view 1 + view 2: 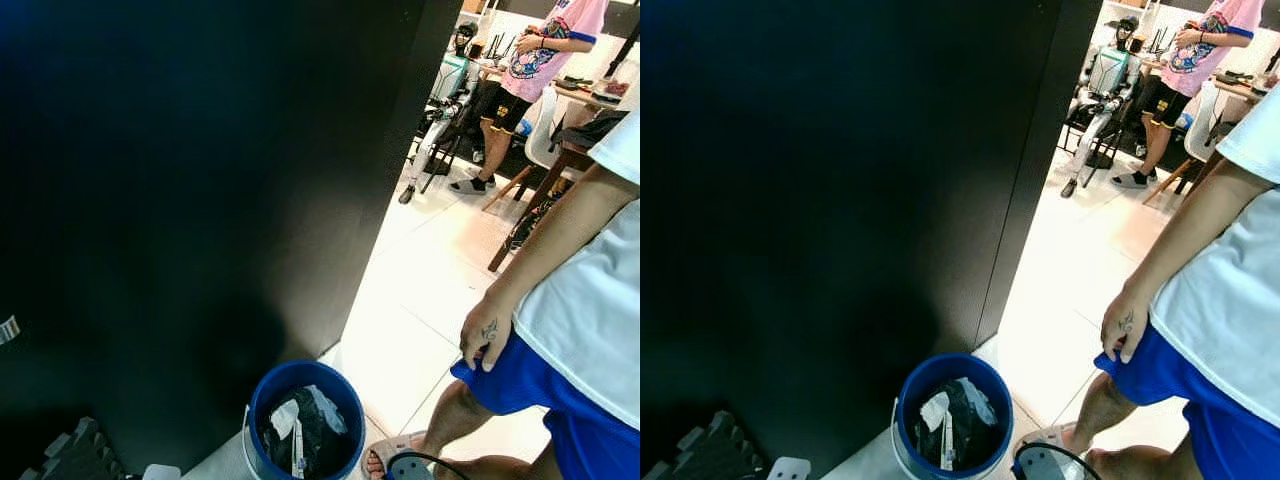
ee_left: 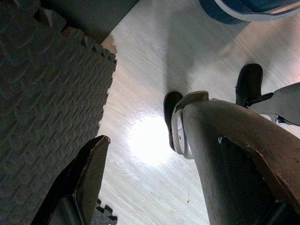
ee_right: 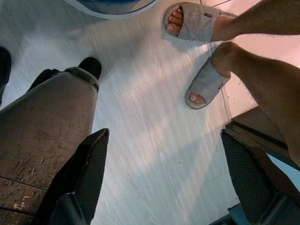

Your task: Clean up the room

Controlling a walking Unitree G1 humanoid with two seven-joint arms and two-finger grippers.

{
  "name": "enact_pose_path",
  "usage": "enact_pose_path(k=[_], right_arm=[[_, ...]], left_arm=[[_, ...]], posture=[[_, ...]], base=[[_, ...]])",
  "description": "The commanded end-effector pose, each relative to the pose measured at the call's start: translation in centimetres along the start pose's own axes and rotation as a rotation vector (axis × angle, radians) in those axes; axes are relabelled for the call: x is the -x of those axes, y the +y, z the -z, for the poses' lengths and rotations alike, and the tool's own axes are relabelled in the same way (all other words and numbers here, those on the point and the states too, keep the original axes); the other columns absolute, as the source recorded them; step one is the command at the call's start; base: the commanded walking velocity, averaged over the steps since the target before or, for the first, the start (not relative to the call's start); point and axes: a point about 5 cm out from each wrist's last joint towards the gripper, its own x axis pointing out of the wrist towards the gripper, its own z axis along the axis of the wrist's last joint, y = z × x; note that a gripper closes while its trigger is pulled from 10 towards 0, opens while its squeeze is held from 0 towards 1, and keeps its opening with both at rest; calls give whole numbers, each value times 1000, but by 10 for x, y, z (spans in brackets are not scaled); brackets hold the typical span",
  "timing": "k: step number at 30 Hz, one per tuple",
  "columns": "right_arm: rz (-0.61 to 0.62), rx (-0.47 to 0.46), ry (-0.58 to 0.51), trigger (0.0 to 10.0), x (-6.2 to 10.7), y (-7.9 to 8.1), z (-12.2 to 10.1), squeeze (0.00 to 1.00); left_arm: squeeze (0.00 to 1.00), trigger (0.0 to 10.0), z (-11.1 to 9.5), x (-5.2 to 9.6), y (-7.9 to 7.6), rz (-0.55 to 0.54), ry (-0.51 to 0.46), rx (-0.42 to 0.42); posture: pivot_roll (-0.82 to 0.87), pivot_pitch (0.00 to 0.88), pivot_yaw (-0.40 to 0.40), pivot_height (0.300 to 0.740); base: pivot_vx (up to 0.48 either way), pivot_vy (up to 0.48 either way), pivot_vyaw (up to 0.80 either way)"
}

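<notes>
**A:** Where are the robot's hands?

**B:** Both hang low, pointing at the floor. The left hand (image 2: 159, 187) has its two black fingers spread wide, with nothing in between. Below it is the pale floor (image 2: 150, 56), and a dark foam mat (image 2: 47, 93) lies on the left. The right hand (image 3: 164, 178) is spread wide too, and it holds nothing.

**A:** What is near the right hand?

**B:** A person's feet in grey slippers (image 3: 206, 84), on the floor to the right of the robot.

**A:** Where is the bin?

**B:** The blue bucket (image 1: 275, 385) stands on the floor just in front of the robot, near the dark wall (image 1: 200, 200). It has a black bag and bits of white trash (image 1: 305, 425) inside.

**A:** Who is that beside it?

**B:** A person in a white shirt and blue shorts (image 1: 560, 400) stands just right of the bucket. Far back, another person in a pink shirt (image 1: 545, 50) stands by a desk (image 1: 590, 100), near another robot (image 1: 1105, 85).
</notes>
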Motion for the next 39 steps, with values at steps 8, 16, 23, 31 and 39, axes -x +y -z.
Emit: enact_pose_path(k=[8, 16, 23, 31, 39], right_arm=[[-4, 13, 29, 10000, 1, 0, 9, 0], [-17, 36, 22, 10000, 0, 3, 6, 0], [-21, 51, 20, 10000, 0, 3, 5, 0], [-22, 59, 17, 10000, 0, 3, 3, 0], [-30, 62, 14, 10000, 0, 7, 1, 0]], left_arm=[[0, 10000, 12, 1, -5, 6, 45, -9], [0, 10000, 11, 1, -7, 5, 46, -1], [0, 10000, 16, 1, -10, 6, 67, 1], [0, 10000, 18, 2, -8, -2, 79, 9], [0, 10000, 16, 2, -6, -10, 75, 0]], posture=[[136, 0, -142, 740], [146, 0, -153, 740], [146, 0, -153, 740], [163, 0, -166, 740], [167, 0, -160, 740]], base=[[0, 0, 0], [0, 0, 0], [0, 0, 0], [-132, 0, 0], [-288, 0, 0]])
